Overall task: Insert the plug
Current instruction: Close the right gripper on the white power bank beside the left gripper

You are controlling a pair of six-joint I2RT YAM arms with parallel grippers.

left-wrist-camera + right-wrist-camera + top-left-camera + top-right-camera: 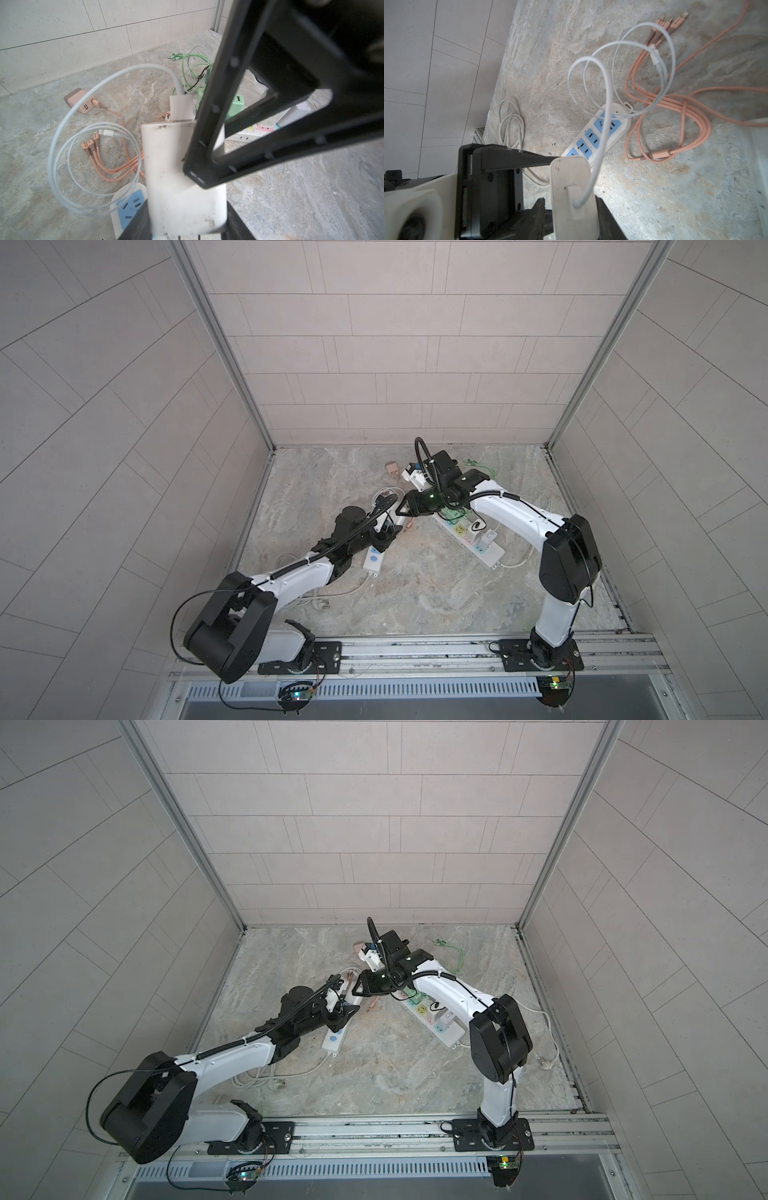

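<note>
Marbled stone surface [415,593], pale tiled walls [374,323], white plug [182,187] aloft

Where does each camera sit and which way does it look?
Top views: high at the front, looking down on the table; both arms show whole.
Left wrist: on the left arm, looking along its jaws at the white charger they hold; the other jaws cross it.
Right wrist: on the right arm, looking past its jaws and the charger to the blue power strip.
Both wrist views share charger and peach cable.
</note>
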